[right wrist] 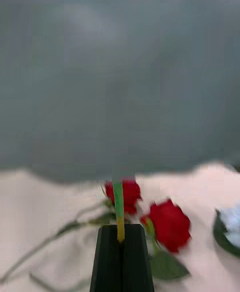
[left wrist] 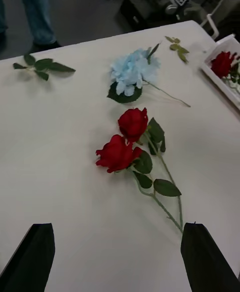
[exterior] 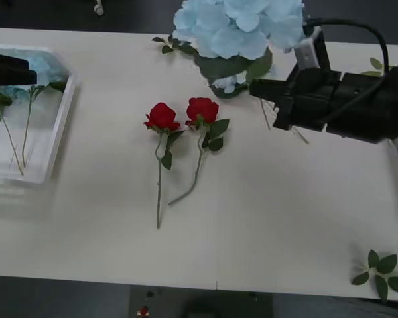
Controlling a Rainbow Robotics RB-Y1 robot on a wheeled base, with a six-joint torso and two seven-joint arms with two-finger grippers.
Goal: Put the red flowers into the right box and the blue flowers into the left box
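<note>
Here, at the frame's left edge, the shallow white plastic left tray (exterior: 56,142) holds pale blue flowers (exterior: 43,66). The black right gripper (right wrist: 120,252), fingers pressed together, pinches a blue flower's thin green stem (right wrist: 118,204) at upper right. The left gripper (left wrist: 117,257) is spread by the left tray.

Dim, even light; right wrist view heavily blurred

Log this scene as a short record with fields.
right gripper: shut on the stem of a blue flower, held raised
left box: holds blue flowers
left gripper: open, by the left box
red flowers on table: two, side by side
right box: holds a red flower
</note>
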